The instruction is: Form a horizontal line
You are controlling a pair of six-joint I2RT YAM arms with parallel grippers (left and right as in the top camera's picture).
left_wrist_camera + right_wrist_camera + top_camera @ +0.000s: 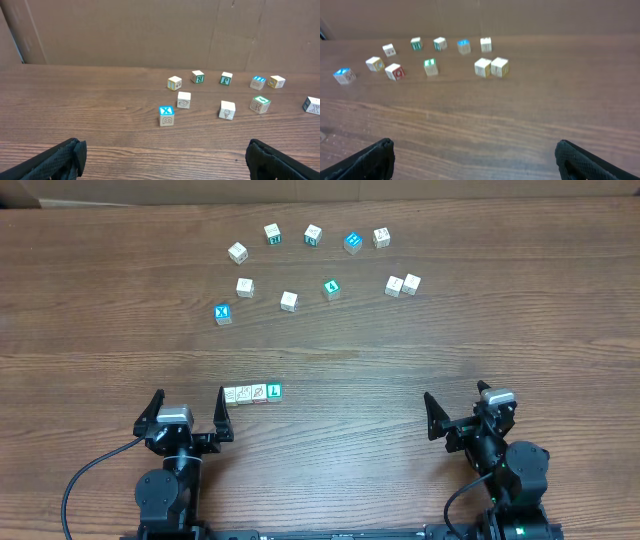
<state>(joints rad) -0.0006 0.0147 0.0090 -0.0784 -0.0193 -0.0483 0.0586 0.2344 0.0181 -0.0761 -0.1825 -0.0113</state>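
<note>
Horizontal line [252, 393] of 4 cubes, outside both wrist views, left fingers [224, 415] spread wide, right fingers [433, 416] likewise

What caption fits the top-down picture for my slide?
Row of four cubes lined up beside the open left gripper; right gripper open, spare cubes beyond.

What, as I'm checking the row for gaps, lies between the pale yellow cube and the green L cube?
Two white line-drawing cubes, side by side, seen in the overhead view.
</note>
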